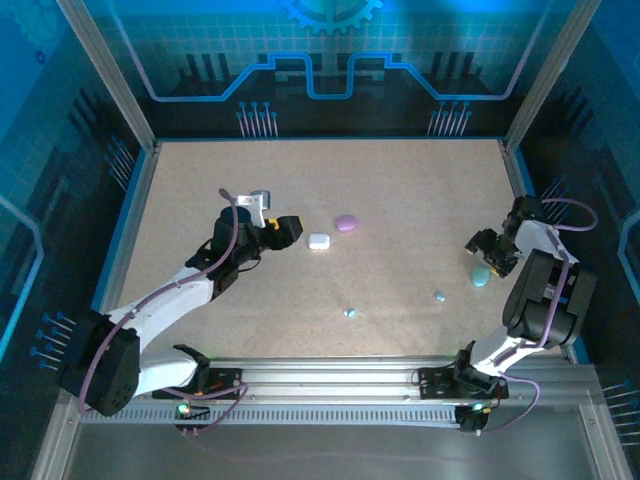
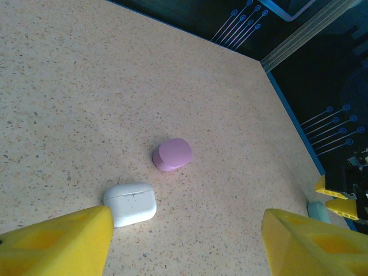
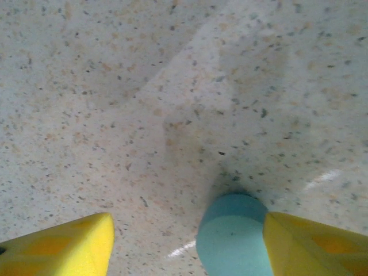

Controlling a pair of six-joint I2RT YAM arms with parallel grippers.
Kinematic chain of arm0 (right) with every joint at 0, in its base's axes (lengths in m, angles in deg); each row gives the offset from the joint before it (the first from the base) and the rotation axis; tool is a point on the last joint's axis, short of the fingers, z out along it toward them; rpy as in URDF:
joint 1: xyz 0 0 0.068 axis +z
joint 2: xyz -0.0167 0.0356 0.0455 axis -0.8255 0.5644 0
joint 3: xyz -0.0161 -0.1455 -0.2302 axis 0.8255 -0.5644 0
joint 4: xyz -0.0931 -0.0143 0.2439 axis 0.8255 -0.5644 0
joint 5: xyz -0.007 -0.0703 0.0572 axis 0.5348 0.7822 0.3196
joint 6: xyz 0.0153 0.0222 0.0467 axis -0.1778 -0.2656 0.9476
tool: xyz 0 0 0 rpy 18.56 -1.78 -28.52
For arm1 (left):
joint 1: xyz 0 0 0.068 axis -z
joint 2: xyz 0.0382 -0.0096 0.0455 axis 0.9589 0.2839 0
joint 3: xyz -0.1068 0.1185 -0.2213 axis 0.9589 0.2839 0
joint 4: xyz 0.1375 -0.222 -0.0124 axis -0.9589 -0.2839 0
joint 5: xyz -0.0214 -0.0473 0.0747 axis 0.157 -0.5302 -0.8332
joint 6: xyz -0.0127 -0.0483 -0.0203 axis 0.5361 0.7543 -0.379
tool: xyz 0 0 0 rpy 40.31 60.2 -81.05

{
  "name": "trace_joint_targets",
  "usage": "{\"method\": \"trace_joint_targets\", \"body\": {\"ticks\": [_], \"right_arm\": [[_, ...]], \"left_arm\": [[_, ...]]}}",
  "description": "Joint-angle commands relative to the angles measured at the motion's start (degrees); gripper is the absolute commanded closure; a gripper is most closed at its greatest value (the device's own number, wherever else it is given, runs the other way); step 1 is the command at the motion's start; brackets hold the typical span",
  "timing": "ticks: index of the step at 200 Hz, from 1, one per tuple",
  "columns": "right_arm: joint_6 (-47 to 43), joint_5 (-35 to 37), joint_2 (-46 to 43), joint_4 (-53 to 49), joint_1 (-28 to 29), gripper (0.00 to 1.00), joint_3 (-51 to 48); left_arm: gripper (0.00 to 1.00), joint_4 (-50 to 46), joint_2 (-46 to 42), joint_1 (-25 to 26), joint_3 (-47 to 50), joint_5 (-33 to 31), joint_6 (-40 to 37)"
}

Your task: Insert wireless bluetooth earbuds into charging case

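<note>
Right jaws stand apart around the teal case, which sits against one finger. Left jaws, also apart, hover beside the white case. Blue earbuds lie loose on the tabletop, this one nearer the right arm.

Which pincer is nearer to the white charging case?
Left. The left pincer is just beside the white charging case; the right pincer is far off, by the teal case.

clear: counter 12 o'clock edge | left gripper: white case just beside at 3 o'clock, purple case beyond at 2 | right gripper: teal case touching one finger at 6 | near strip: left bud, right bud, well apart
</note>
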Motion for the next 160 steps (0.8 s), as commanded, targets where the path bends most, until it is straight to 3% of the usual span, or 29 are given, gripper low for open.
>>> {"method": "trace_joint_targets", "body": {"ticks": [1,42,160], "right_arm": [[-1.9,0.3,0.8,-2.2,-1.8,0.29,1.4],[0.0,-2.0,1.9,-2.7,-1.0,0.31,0.1],[4.0,7.3,4.3,-6.8,6.1,0.35,0.4]], "left_arm": [[0.3,1.1,-0.8,-0.5,0.4,-0.4,-0.5],[0.3,1.2,-0.3,-0.5,0.5,-0.2,0.4],[0.3,1.1,-0.4,-0.5,0.6,0.0,1.0]]}}
